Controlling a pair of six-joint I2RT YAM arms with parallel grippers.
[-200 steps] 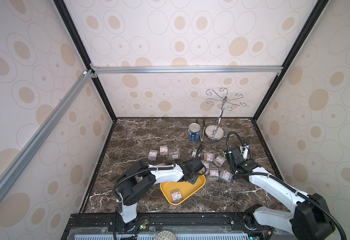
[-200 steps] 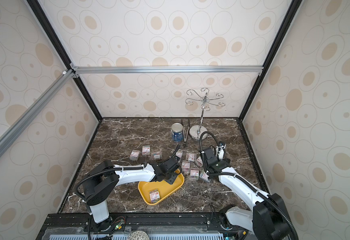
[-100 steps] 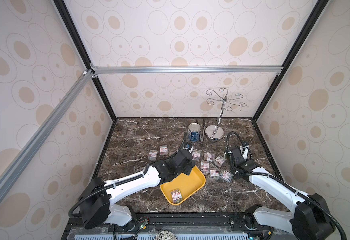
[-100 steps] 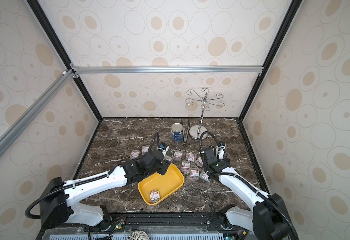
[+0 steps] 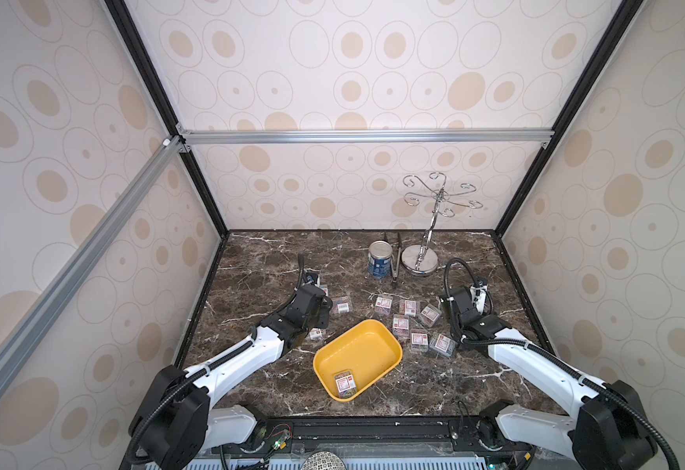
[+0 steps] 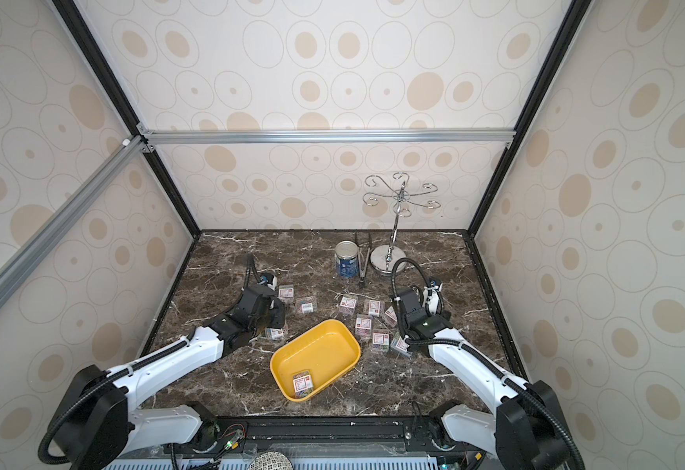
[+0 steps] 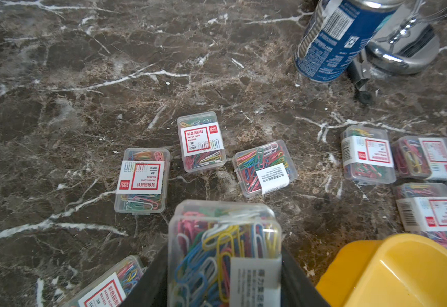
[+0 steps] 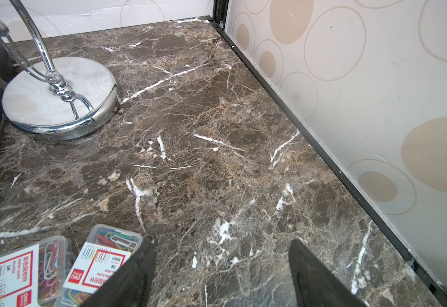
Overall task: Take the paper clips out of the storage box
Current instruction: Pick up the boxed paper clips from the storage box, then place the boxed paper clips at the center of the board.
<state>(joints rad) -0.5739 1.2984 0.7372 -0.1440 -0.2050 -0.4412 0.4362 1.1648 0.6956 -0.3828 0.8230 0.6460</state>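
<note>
Marble (image 5: 275, 260): storage box (image 5: 359, 352) holds case (image 5: 345, 383); left gripper (image 7: 222, 255) clamps second case (image 7: 217, 234); right gripper (image 8: 221, 244) wide.

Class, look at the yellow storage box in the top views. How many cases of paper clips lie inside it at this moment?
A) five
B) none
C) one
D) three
C: only one paper clip case lies in the storage box, at its near end, while the other cases sit outside it.
</note>
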